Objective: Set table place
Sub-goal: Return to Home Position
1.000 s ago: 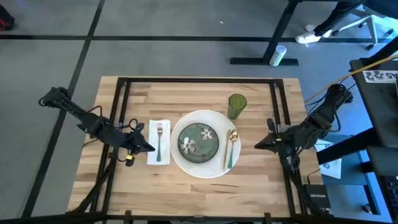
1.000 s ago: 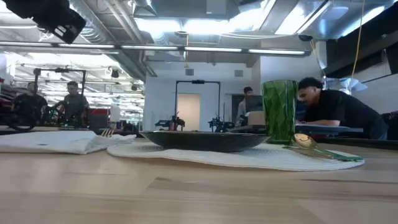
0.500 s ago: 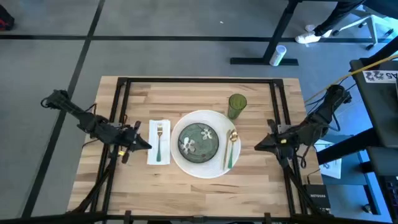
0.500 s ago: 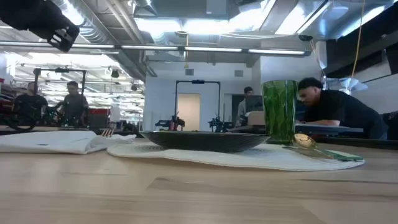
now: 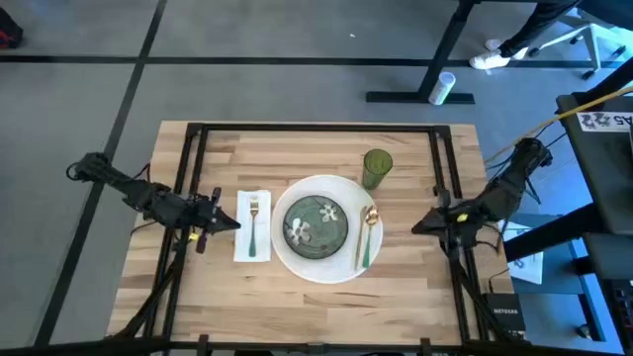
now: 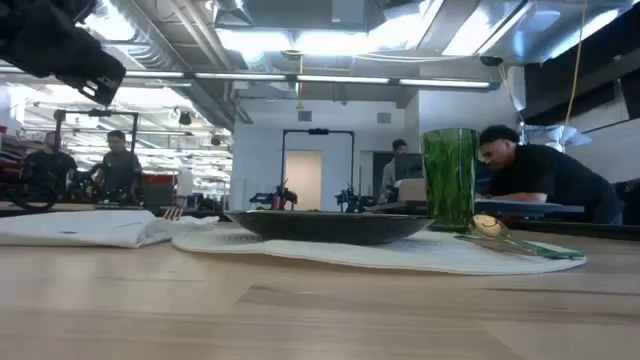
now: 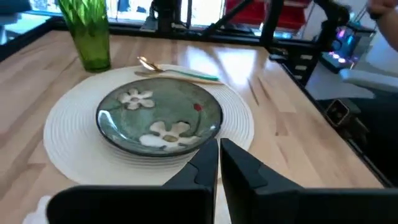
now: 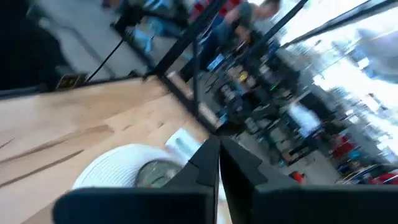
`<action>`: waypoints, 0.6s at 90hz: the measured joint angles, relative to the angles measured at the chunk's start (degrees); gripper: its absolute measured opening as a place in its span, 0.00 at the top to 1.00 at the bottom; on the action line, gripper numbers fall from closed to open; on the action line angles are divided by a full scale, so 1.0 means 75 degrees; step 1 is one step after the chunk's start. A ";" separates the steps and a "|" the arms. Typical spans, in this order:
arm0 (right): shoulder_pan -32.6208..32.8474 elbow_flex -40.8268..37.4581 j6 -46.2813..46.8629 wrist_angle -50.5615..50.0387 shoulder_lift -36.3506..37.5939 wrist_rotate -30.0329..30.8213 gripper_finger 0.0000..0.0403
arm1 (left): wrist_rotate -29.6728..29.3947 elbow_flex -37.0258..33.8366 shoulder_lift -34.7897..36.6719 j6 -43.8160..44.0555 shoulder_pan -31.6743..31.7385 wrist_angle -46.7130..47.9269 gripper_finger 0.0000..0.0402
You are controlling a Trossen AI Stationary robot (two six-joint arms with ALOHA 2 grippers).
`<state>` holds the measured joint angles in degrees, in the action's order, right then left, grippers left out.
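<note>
High view: the table [image 5: 316, 292] is seen with a flowered green plate [image 5: 316, 222] at its middle, set on a round white mat [image 5: 297, 262]. The left gripper [image 5: 229, 224] is held left of the plate, just beside the napkin [image 5: 243, 245]. The right gripper [image 5: 417, 227] is held right of the plate.
Low view: a green cup [image 6: 449, 178] is shown behind the plate.
Left wrist view: the fingers are pressed together, empty.
Right wrist view: the same closure is seen.
</note>
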<state>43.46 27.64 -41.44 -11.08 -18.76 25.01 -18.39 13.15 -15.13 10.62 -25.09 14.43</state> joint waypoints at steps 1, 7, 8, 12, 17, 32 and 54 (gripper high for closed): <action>0.0000 -0.0048 -0.0069 0.0060 0.0082 -0.0002 1.00 | 0.0018 -0.0016 0.0032 -0.0010 0.0028 -0.0006 1.00; 0.0003 -0.0325 -0.0286 0.0214 0.0617 -0.0012 1.00 | 0.0052 -0.0123 0.0250 -0.0039 0.0191 0.0021 1.00; 0.0003 -0.0366 -0.0295 0.0225 0.0703 -0.0010 1.00 | 0.0051 -0.0146 0.0287 -0.0044 0.0219 0.0020 1.00; 0.0003 -0.0538 -0.0315 0.0298 0.1024 0.0067 1.00 | 0.0050 -0.0222 0.0434 -0.0078 0.0326 0.0023 1.00; 0.0000 -0.0758 -0.0342 0.0429 0.1390 0.0244 1.00 | 0.0051 -0.0297 0.0596 -0.0092 0.0462 0.0052 1.00; 0.0002 -0.1319 -0.0370 0.0543 0.2275 0.0638 1.00 | 0.0205 -0.0569 0.1042 -0.0353 0.0944 -0.0023 1.00; -0.0012 -0.1709 -0.0434 0.0687 0.2470 0.1178 1.00 | 0.0353 -0.1041 0.1442 -0.0353 0.1876 -0.0073 1.00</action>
<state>43.38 14.82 -44.69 -5.93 -0.24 33.85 -15.75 5.34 -4.32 7.97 -11.02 13.88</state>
